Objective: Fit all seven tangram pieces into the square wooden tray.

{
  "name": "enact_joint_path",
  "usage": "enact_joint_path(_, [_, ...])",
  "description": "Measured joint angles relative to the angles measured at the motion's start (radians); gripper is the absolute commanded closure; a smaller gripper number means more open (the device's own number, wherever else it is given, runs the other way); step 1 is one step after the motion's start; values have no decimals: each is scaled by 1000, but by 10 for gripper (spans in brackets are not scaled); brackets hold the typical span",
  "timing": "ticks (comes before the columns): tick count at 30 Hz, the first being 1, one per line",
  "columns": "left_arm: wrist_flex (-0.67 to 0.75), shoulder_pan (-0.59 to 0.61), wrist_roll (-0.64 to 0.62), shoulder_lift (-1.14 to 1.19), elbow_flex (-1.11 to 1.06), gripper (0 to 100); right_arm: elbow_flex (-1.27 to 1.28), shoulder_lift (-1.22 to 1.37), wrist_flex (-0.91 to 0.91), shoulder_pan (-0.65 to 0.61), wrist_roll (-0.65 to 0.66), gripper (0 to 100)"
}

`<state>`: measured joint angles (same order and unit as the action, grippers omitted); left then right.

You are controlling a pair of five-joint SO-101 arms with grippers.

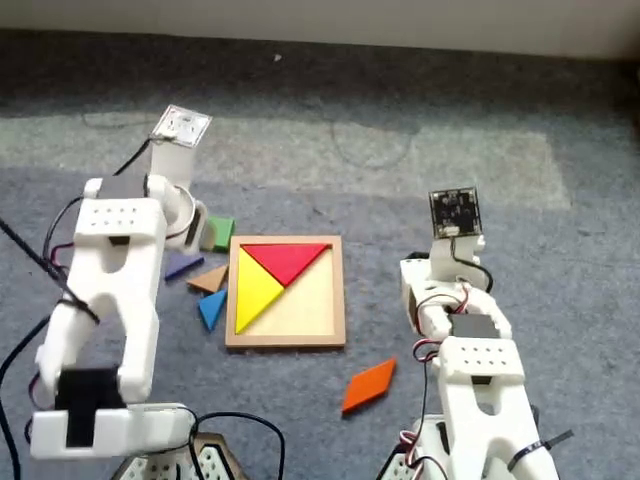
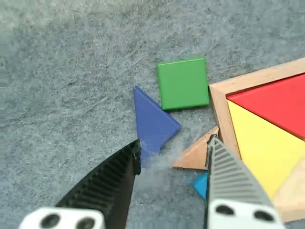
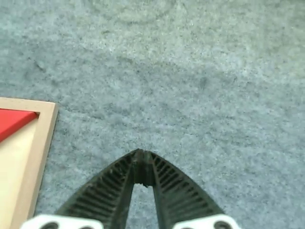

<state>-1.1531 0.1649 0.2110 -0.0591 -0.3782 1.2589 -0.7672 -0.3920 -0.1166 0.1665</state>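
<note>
While just red (image 1: pixel 285 260) & yellow (image 1: pixel 255 290) sit in tray (image 1: pixel 285 341), 5 more to go; left fingers (image 2: pixel 114 176) spread, right fingers (image 3: pixel 119 186) closed, both empty.

High view: fixed cam above the arms' side of the tabletop (image 1: pixel 520 200), looking down and forward, mid distance, whole wooden tray (image 1: pixel 340 300) in frame. Left wrist view: close to the surface, looks down past left gripper (image 2: pixel 174 143) at the tray's far left corner. Right wrist view: close, looks down along right gripper (image 3: pixel 142 160), catches the tray's far right corner. All three share the tray and the red triangle (image 1: pixel 285 262).
</note>
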Motion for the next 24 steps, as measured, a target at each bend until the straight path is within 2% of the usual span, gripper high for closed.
enact_joint_path(4, [0,21,0,221,143,714,0,0,0,0,0,992])
enact_joint_path(10, [-78,18,0,460,374,715,0,0,0,0,0,992])
enact_joint_path(18, [-206,18,-35,640,680,716,0,0,0,0,0,992])
enact_joint_path(24, [-242,-23,-44,763,779,716,0,0,0,0,0,992])
